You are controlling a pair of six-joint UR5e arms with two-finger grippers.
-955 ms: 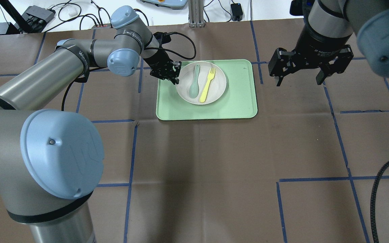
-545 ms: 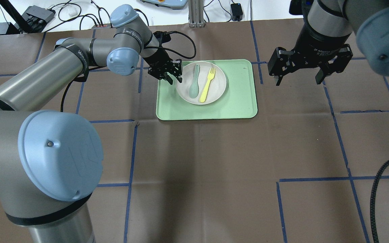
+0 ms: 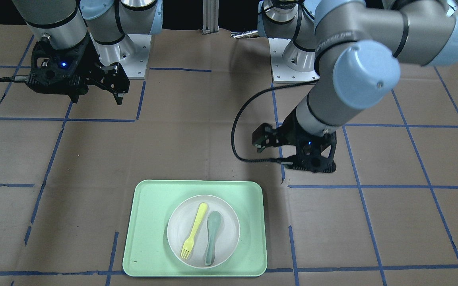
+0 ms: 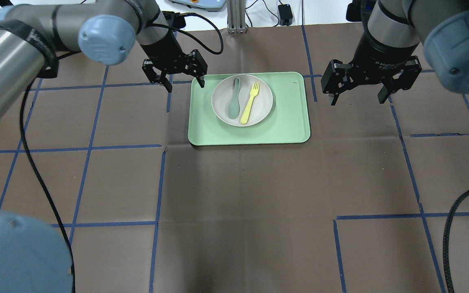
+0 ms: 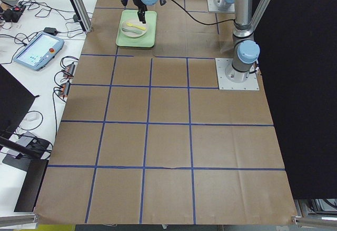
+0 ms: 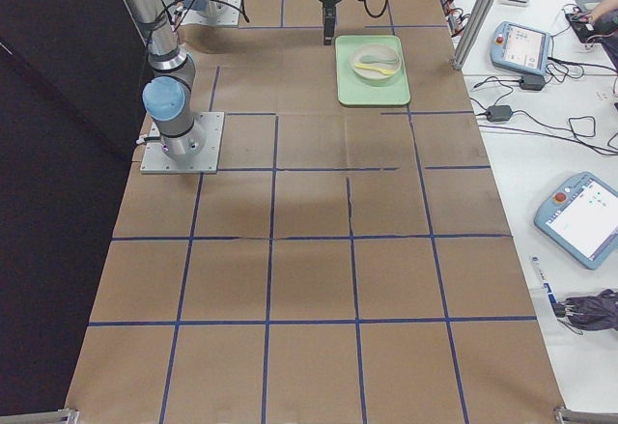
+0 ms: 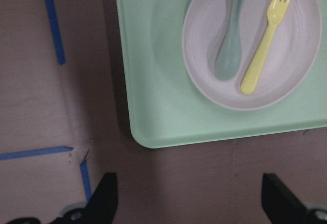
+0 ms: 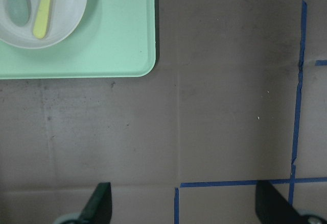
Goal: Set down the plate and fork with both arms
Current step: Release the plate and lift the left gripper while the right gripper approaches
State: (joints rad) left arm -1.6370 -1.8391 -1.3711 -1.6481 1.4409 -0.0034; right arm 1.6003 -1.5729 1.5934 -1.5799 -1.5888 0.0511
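The off-white plate [image 4: 264, 101] sits on the mint-green tray [image 4: 287, 122]. The pale-yellow fork [image 4: 250, 103] and a grey-green spoon [image 4: 233, 99] lie side by side on the plate. My left gripper [image 4: 185, 86] is open and empty, raised by the tray's far-left corner and clear of the plate. My right gripper [image 4: 356, 101] is open and empty above the table, right of the tray. The left wrist view shows the plate [image 7: 299, 60], fork [image 7: 263, 50] and tray [image 7: 153, 91] beyond the open fingers. The front view shows the plate [image 3: 229, 226] and fork [image 3: 193, 230].
The brown paper table [image 4: 234, 203] carries a grid of blue tape lines. A black cable [image 4: 450, 236] loops in at the near right. Cables and devices lie past the table's far edge [image 4: 75, 14].
My left gripper has pulled back from the plate's left rim, risen, moved left and opened wider. The plate, fork and spoon have not moved. My right gripper has hardly moved.
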